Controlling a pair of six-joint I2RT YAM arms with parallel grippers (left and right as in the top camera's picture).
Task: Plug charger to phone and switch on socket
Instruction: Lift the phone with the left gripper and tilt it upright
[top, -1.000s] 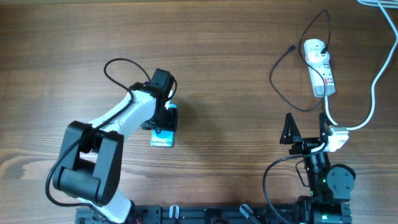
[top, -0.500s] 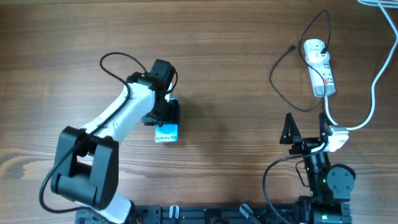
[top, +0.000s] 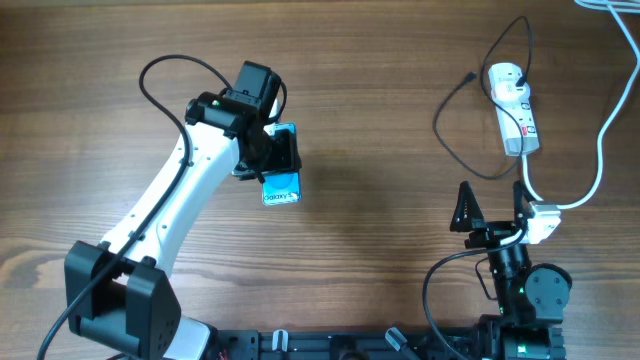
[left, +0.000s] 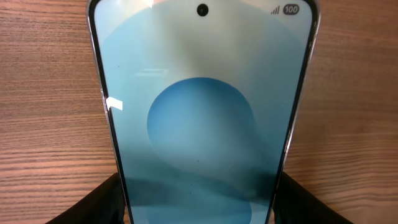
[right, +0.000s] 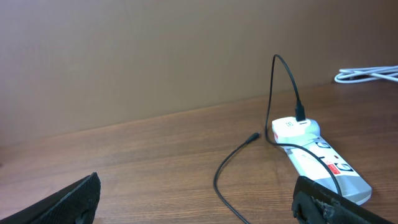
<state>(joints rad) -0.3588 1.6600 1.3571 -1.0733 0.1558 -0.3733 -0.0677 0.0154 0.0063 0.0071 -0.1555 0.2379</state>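
Note:
The phone, with a cyan screen and a white "Galaxy S25" strip, is held in my left gripper left of the table's middle. In the left wrist view the phone fills the frame with a black finger against each long edge. The white socket lies at the far right, with the black charger cable looping left of it and its plug tip lying loose on the wood. My right gripper is open and empty near the front edge; its view shows the socket and the charger cable.
A thick white cord runs from the socket along the right edge to the far right corner. Bare wooden table lies between the phone and the socket.
My left arm has stretched out and carried the phone up and to the right, away from the front edge. The right arm, socket and cable have not moved.

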